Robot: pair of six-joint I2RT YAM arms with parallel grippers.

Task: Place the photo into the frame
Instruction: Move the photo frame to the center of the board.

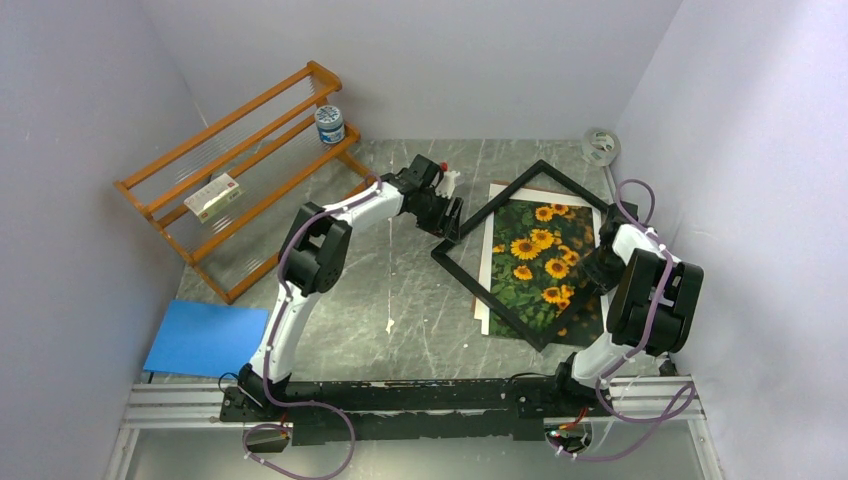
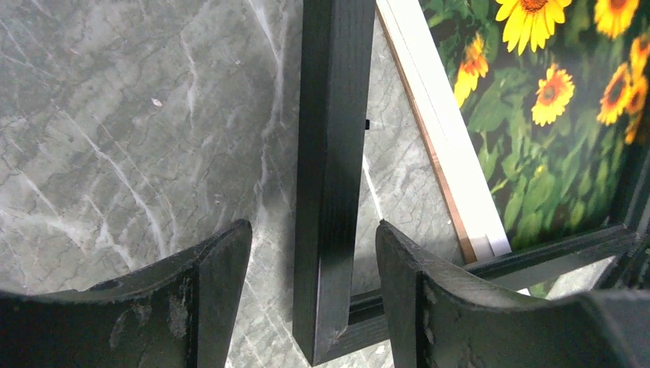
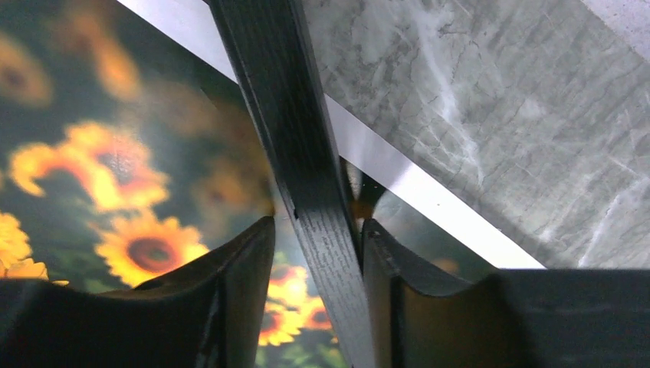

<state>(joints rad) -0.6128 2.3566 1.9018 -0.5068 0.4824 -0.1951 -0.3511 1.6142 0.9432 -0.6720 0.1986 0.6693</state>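
The black frame [image 1: 487, 298] lies turned like a diamond, partly over the sunflower photo [image 1: 535, 265], which lies face up on a white and brown backing. My left gripper [image 1: 450, 228] is at the frame's left corner. In the left wrist view it [image 2: 313, 230] is open, with the frame's bar [image 2: 333, 115] between the fingers and a gap on both sides; the photo [image 2: 552, 115] is at the right. My right gripper [image 1: 597, 268] is at the frame's right side. In the right wrist view it [image 3: 318, 224] straddles the frame's bar [image 3: 283, 100] above the photo [image 3: 115, 176]; the right finger touches the bar and the left stands apart.
An orange wooden rack [image 1: 240, 180] stands at the back left with a white box [image 1: 215, 197] and a jar [image 1: 329, 124] on it. A blue sheet [image 1: 205, 337] lies at the near left. A tape roll [image 1: 600, 147] sits at the back right. Walls close in on both sides.
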